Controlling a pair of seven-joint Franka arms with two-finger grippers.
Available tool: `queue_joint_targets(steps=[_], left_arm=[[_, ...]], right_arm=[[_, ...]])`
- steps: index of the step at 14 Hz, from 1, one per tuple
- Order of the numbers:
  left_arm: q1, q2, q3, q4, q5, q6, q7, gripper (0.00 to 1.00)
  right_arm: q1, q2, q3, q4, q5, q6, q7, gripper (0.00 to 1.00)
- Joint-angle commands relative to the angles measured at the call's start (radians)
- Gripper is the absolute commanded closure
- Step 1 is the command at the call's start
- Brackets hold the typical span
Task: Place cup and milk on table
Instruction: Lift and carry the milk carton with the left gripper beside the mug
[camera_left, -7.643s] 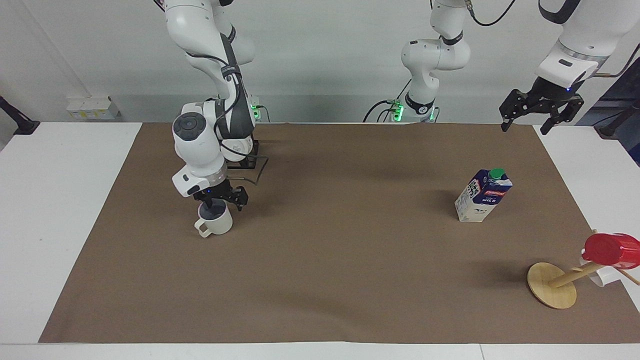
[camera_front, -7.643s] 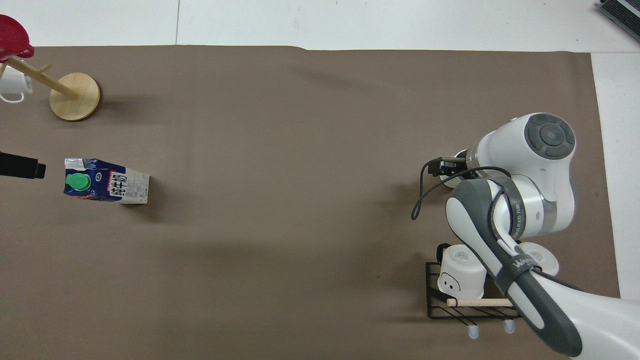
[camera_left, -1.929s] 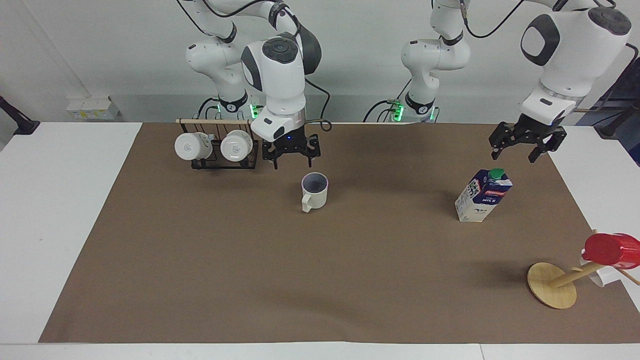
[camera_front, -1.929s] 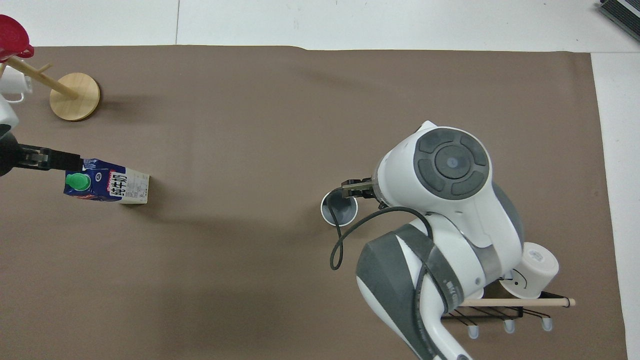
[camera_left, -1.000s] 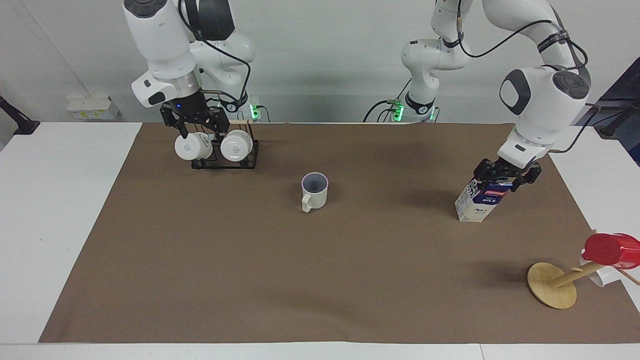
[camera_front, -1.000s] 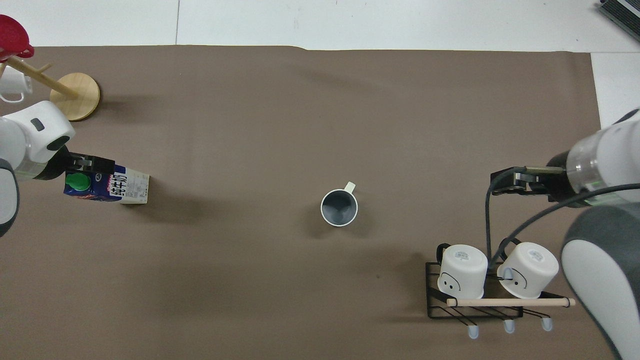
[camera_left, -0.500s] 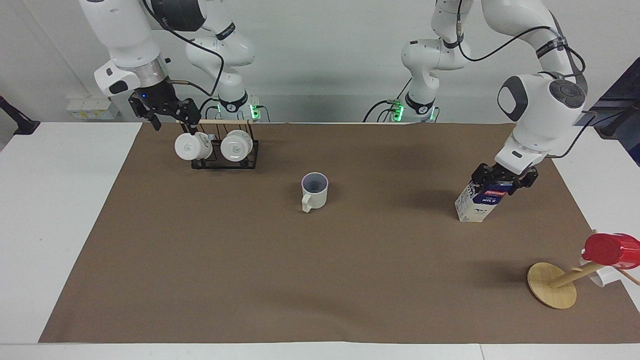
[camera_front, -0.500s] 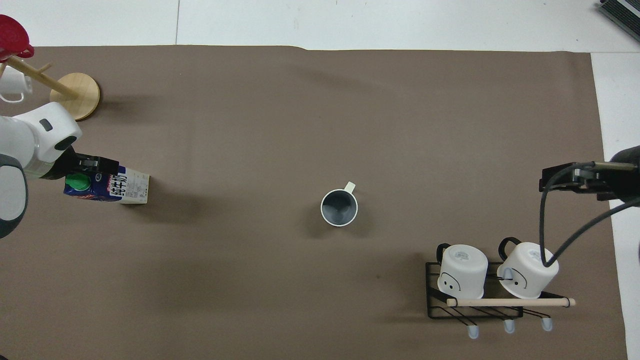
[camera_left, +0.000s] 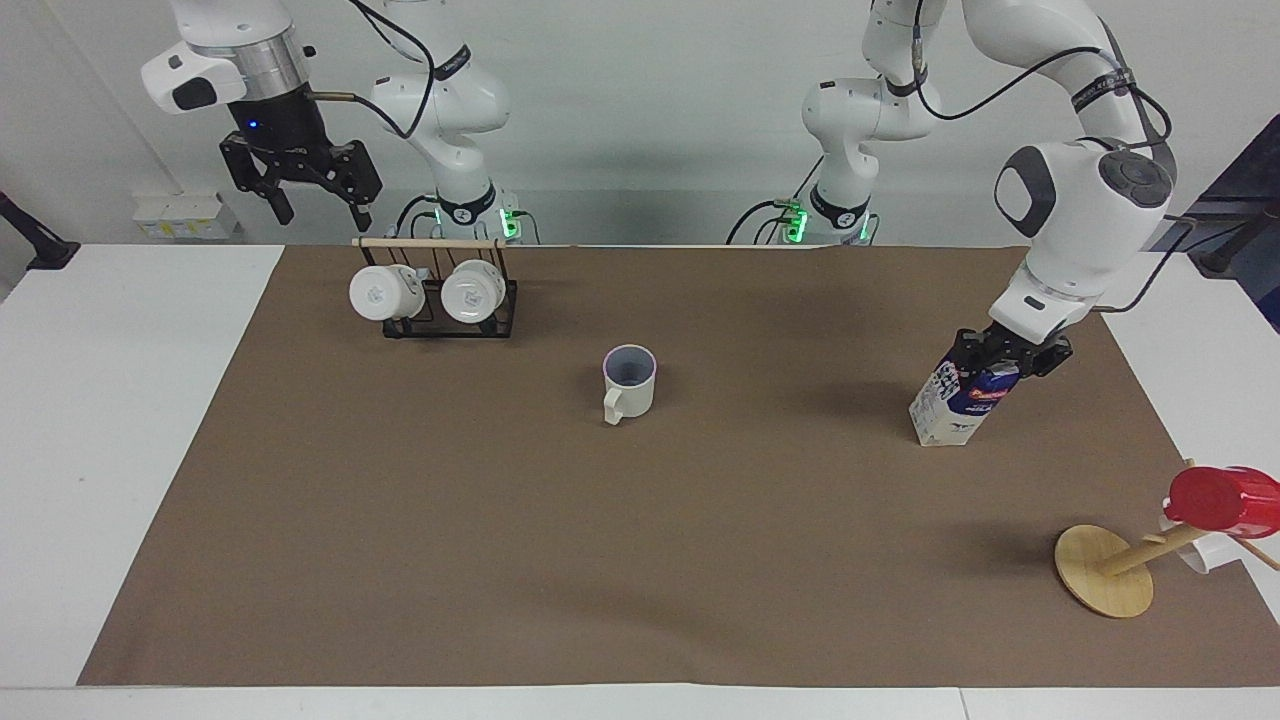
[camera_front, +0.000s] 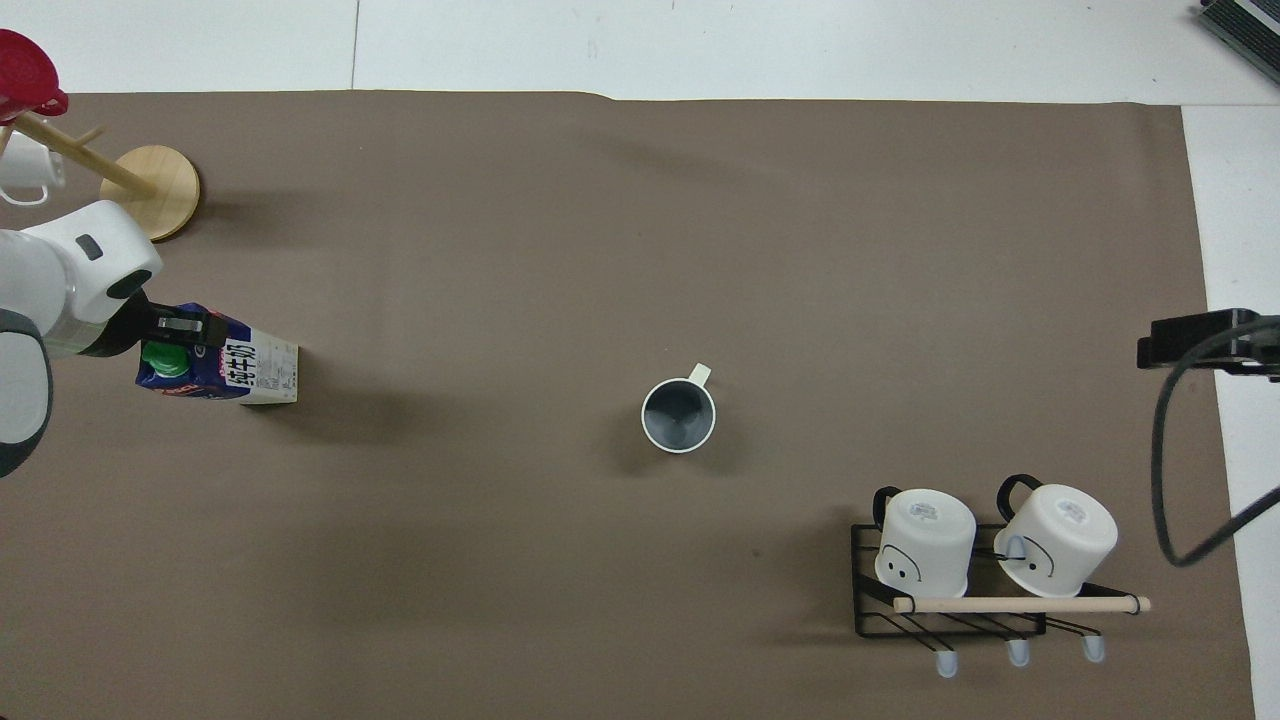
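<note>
While my left gripper (camera_left: 1008, 352) clamps the milk (camera_left: 958, 400) upright at the left arm's end, gable ridge crossways, the cup (camera_left: 629, 381) sits mid-table (camera_left: 140, 330), handle away from the robots; my right gripper (camera_left: 300, 190) hangs open.

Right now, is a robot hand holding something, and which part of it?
Yes. The left gripper is shut on the milk, pinching its top. The right gripper is open and holds nothing.

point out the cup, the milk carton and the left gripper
cup (camera_left: 629, 385), facing view, on its outer wall
milk carton (camera_left: 941, 417), facing view, on its white lower part
left gripper (camera_left: 1008, 358), facing view, at the carton's top
</note>
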Motion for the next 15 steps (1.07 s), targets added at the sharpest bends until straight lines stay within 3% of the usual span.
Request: queue_joint_targets(steps=[1,6,15], left_arm=[[-0.009,-0.027,0.005,-0.002,-0.004,-0.003,-0.004,0.44],[-0.092,-0.037,-0.010,0.016,-0.003,-0.032,-0.113,0.43],[-0.463,-0.015,-0.010,0.052,-0.003,-0.010,-0.571,0.43]], right_arm=[[-0.012,0.015,0.008,0.022,0.007,-0.019,-0.030,0.00],[-0.012,0.004,0.007,-0.014,0.007,-0.028,-0.025,0.00],[-0.012,0.005,0.007,-0.016,0.006,-0.044,-0.035,0.00]])
